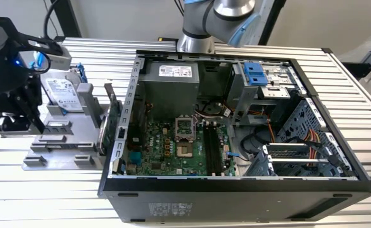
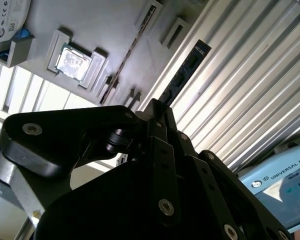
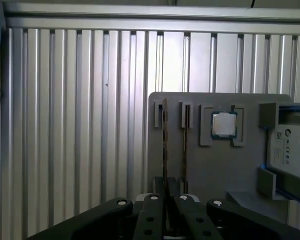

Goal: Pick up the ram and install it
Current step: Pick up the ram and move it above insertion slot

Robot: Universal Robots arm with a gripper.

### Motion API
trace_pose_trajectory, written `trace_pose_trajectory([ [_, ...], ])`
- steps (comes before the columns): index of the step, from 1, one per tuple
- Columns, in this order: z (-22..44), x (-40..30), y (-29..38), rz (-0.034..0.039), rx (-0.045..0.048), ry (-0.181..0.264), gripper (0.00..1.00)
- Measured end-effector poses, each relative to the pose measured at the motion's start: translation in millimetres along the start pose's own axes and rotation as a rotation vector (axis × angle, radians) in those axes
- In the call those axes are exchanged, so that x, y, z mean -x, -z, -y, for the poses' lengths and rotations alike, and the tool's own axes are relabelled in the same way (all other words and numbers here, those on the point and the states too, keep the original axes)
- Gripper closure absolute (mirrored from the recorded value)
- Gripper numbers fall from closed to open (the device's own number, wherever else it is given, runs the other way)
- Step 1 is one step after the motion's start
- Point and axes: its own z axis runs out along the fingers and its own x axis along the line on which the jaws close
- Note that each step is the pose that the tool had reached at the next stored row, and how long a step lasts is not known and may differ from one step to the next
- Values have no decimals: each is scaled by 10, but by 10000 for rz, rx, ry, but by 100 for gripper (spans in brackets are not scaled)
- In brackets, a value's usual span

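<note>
The ram (image 2: pixel 185 70) is a thin dark stick seen edge-on, and its near end sits between the closed black fingers of my gripper (image 2: pixel 157 107). In the first wrist view the ram (image 3: pixel 165 150) runs straight out from my gripper (image 3: pixel 165 197) along the edge of the grey parts fixture (image 3: pixel 205 170). The exterior view puts my gripper (image 1: pixel 33 118) over that fixture (image 1: pixel 58 142), at the exterior view's left of the open computer case (image 1: pixel 236 185). The motherboard's black slots (image 1: pixel 212 147) lie inside the case, well apart from my gripper.
On the fixture are a silver hard drive (image 1: pixel 63 95) in blue rails, a processor chip (image 3: pixel 224 124) in its pocket and a green expansion card (image 1: pixel 112 128) standing on edge by the case wall. A second arm's base (image 1: pixel 198 28) stands behind the case on the ribbed metal table (image 1: pixel 46 199).
</note>
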Motion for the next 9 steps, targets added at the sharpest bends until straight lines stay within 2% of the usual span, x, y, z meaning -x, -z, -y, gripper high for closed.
trace_pose_trajectory([
  [9,-3,-1,95,0,0,0,100],
])
